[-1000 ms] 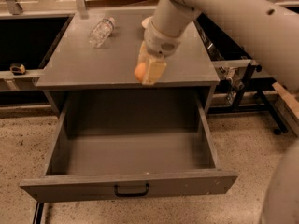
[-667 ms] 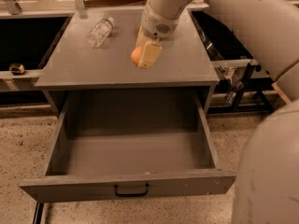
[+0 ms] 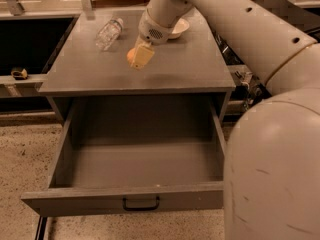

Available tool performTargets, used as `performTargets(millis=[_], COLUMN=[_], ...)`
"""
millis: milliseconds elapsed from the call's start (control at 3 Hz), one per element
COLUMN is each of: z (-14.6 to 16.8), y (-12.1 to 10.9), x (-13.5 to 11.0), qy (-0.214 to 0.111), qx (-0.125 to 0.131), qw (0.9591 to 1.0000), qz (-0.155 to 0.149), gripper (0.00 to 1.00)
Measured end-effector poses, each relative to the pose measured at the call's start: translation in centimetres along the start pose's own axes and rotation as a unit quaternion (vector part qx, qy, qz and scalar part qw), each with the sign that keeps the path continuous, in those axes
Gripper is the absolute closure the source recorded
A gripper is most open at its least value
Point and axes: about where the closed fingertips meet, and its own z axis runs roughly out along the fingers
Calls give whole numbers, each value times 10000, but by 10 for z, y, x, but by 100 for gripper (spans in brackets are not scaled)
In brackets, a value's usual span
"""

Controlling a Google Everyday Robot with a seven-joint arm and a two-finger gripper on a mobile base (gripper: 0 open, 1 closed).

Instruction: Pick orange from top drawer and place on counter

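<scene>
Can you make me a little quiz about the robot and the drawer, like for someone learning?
1. True or false: the clear bottle and the white bowl are both on the counter.
2. Over the counter, the gripper has its fingers closed on: A) the clear bottle B) the orange C) the white bowl
3. Fill in: the top drawer is pulled ____.
Key: 1 true. 2 B. 3 open, with nothing showing inside.

Dark grey tabletop (image 3: 190, 69): clear bottle (image 3: 109, 33) lies on its side, far left; white bowl (image 3: 178, 29) far right. The hand (image 3: 141, 58), clamped on the orange (image 3: 133, 57), is over the middle.
</scene>
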Motion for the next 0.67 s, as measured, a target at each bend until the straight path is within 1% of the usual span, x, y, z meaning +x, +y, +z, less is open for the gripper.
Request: performTargets(millis=[333, 667], z=[38, 54], y=[-6, -9], x=[-11, -11], qy=[-89, -59], qx=[-213, -312], qw=[9997, 9993], qz=[85, 193], gripper=[82, 59])
